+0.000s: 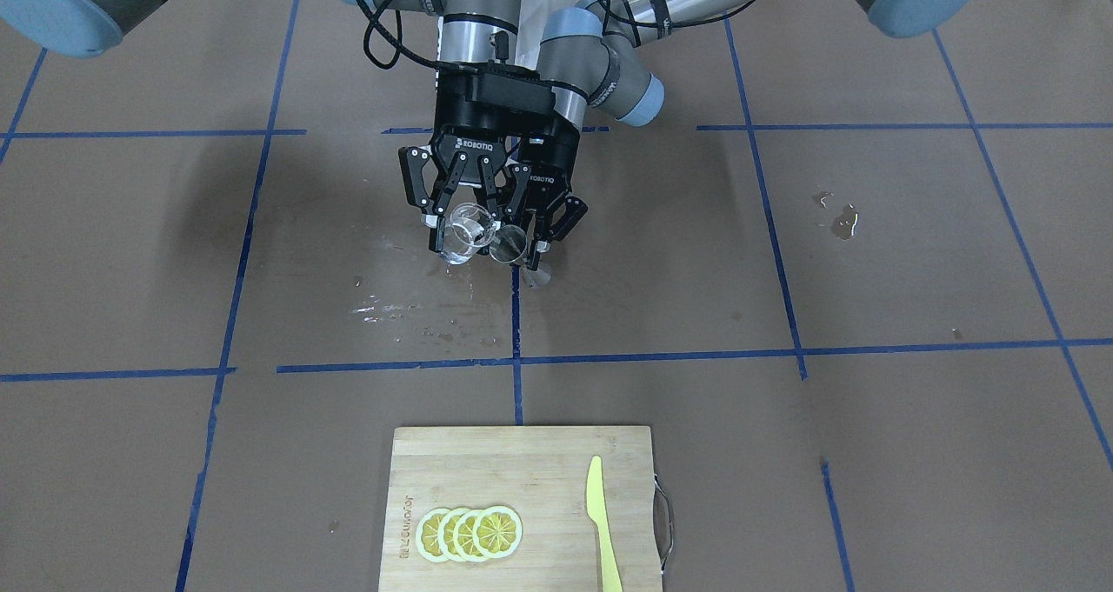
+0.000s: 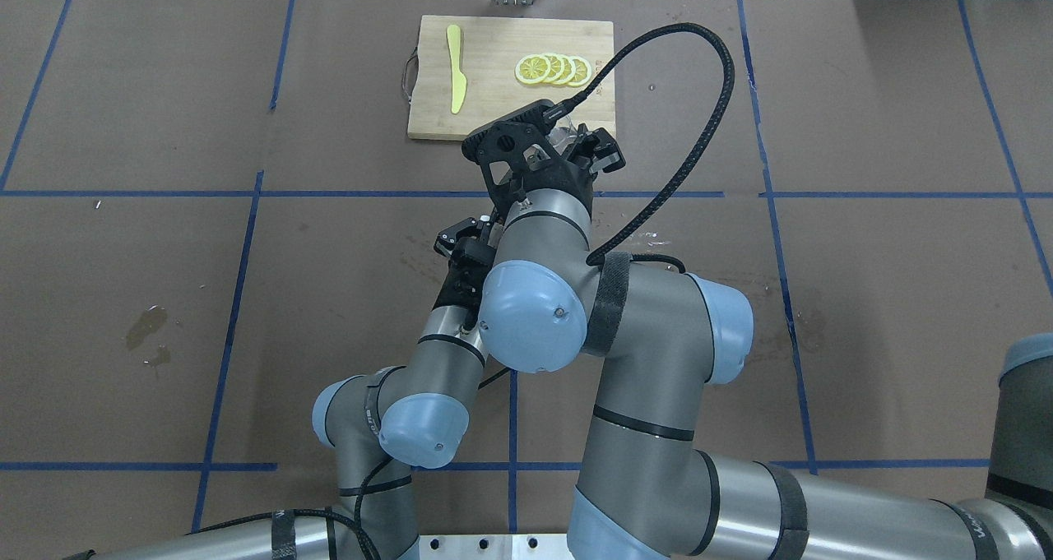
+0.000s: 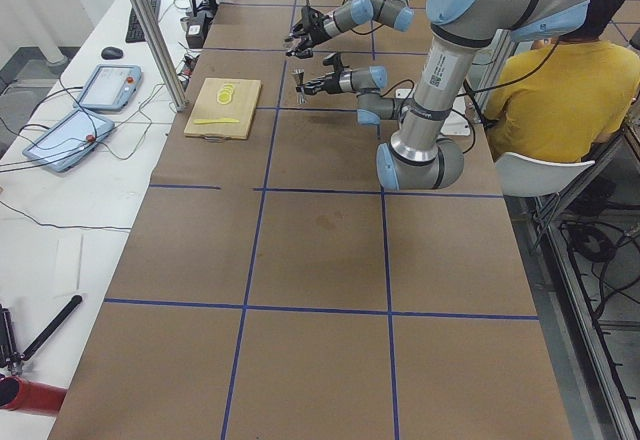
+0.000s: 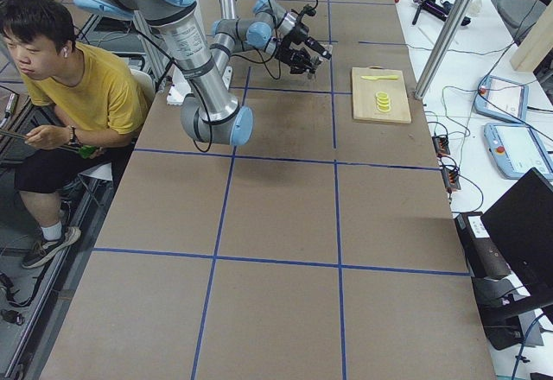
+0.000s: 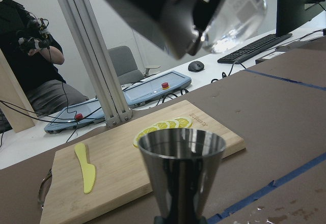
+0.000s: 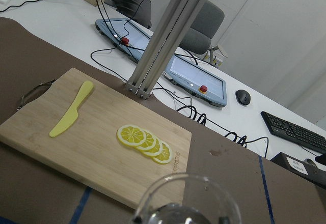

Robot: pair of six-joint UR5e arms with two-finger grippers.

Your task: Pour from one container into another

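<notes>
1. Hanging tilted above the middle of the table, the clear glass is clamped in the right gripper, with its mouth leaning toward the jigger.
2. The steel jigger stands upright just beside and below it, and the left gripper appears closed on its narrow waist.
3. The glass looks thin, smooth and breakable, so it is best held by the wall with modest force.
4. The jigger looks stiff and light, and its mouth is small. Wet patches suggest slippery surfaces.
</notes>
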